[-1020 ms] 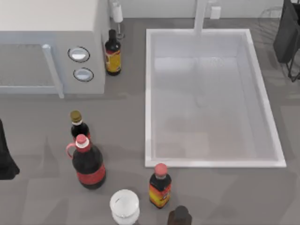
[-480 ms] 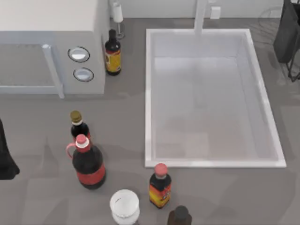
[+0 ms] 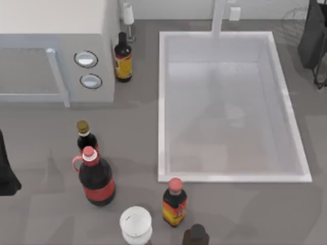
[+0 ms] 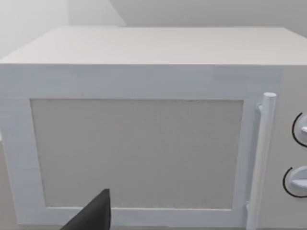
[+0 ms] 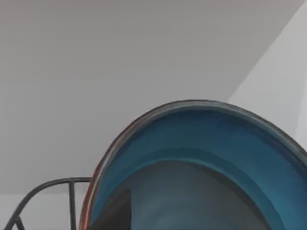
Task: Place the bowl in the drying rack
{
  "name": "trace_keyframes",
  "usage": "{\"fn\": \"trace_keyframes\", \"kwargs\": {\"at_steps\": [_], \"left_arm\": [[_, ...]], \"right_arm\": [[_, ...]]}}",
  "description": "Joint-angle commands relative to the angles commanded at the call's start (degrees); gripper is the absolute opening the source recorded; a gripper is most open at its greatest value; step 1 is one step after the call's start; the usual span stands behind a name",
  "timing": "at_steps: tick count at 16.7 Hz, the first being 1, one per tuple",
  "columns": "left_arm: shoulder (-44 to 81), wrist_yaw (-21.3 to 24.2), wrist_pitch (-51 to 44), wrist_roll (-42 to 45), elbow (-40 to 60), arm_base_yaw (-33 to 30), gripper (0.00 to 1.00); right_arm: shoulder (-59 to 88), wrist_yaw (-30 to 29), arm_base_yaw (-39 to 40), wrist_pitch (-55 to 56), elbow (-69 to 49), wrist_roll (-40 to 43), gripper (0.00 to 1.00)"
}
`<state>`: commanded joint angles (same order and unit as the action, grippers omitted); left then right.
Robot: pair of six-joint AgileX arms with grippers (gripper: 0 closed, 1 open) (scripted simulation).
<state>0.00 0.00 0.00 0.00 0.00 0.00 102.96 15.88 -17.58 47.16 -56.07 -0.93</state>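
Note:
The bowl (image 5: pixel 201 158) looms close in the right wrist view, glossy teal-blue inside with a thin reddish-brown rim. One dark finger (image 5: pixel 114 214) of my right gripper lies against its inner wall, and the gripper is shut on the bowl. A curved dark wire of the drying rack (image 5: pixel 45 186) shows just beyond the bowl's rim. From above, my right arm (image 3: pixel 312 35) hangs at the table's far right corner over the drying rack (image 3: pixel 292 14), hiding the bowl. My left arm (image 3: pixel 5 171) is parked at the left edge.
A big white sink basin (image 3: pixel 232 173) fills the right half of the table. The white microwave (image 3: pixel 51 51) stands at the back left. Several dark bottles (image 3: pixel 96 178) and a small white cup (image 3: pixel 136 223) stand near the front.
The shadow lying in the sink has drifted toward its front right. My right arm has barely shifted at the far right corner. The left arm has not moved.

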Motion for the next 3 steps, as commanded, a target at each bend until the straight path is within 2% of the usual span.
{"fn": "trace_keyframes", "kwargs": {"at_steps": [3], "left_arm": [[0.0,0.0,0.0,0.0,0.0,0.0,1.0]], "right_arm": [[0.0,0.0,0.0,0.0,0.0,0.0,1.0]]}}
